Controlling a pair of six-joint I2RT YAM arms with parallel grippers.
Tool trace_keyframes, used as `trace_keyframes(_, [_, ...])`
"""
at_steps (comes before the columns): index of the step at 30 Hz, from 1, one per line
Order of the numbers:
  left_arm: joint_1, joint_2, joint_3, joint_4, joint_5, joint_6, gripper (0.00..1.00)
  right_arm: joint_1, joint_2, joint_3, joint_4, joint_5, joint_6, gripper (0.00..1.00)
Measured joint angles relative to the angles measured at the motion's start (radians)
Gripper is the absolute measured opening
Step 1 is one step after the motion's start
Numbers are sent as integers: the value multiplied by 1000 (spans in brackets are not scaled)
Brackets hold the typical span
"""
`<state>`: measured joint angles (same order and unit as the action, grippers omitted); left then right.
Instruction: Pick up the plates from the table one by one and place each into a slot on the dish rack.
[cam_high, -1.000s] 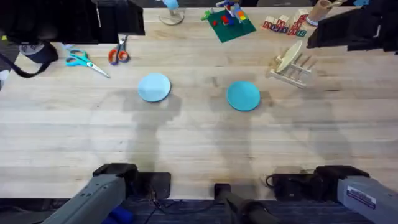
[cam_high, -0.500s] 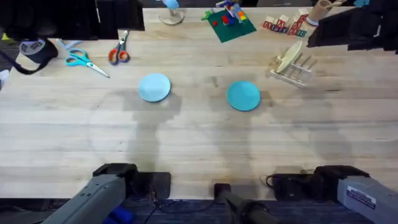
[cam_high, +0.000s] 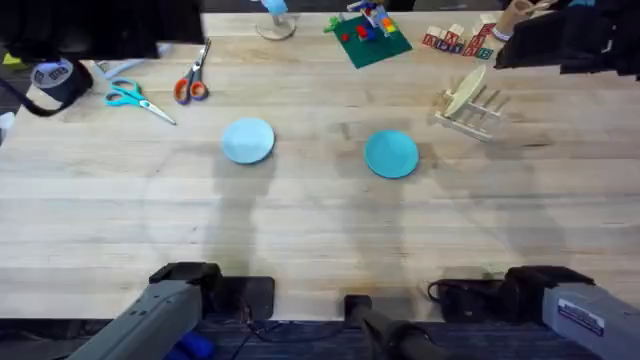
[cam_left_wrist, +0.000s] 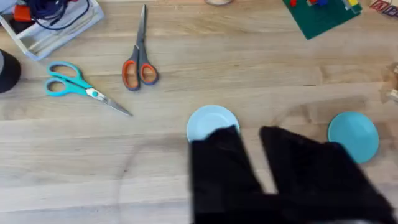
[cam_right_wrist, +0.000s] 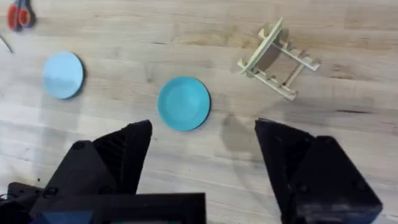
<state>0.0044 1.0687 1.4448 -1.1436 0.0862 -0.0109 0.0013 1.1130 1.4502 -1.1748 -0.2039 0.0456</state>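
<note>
Two plates lie flat on the table (cam_high: 320, 230): a pale sky-blue one (cam_high: 248, 140) left of centre and a darker teal one (cam_high: 391, 154) right of centre. At the back right stands the small wooden dish rack (cam_high: 468, 105), with a cream plate (cam_high: 458, 98) upright among its pegs. My left gripper (cam_left_wrist: 250, 140) hovers high over the table, half open, closing and empty, with the pale plate (cam_left_wrist: 208, 121) just past its fingers and the teal plate (cam_left_wrist: 353, 134) off to the side. Wide open and empty, my right gripper (cam_right_wrist: 204, 124) hangs above the teal plate (cam_right_wrist: 183, 102), and the rack (cam_right_wrist: 277, 59) is beyond it.
Orange-handled scissors (cam_high: 192, 82) and teal-handled scissors (cam_high: 130, 98) lie at the back left, near a dark roll (cam_high: 50, 80). A green board with bricks (cam_high: 368, 30), coloured blocks (cam_high: 458, 42) and a pale blue stemmed object (cam_high: 274, 18) line the far edge.
The dark arm shape at the overhead view's top left has narrowed as the gripper closes, uncovering more of the orange scissors. The plates and rack have not moved.
</note>
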Motion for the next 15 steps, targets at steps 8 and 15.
trace_keyframes(8, [0, 0, 0, -9, 1, 0, 42, 0, 0, 0, -1, 0, 0, 995])
trace_keyframes(15, [1, 0, 0, -20, 1, -5, 42, 0, 0, 0, -9, 0, 0, 996])
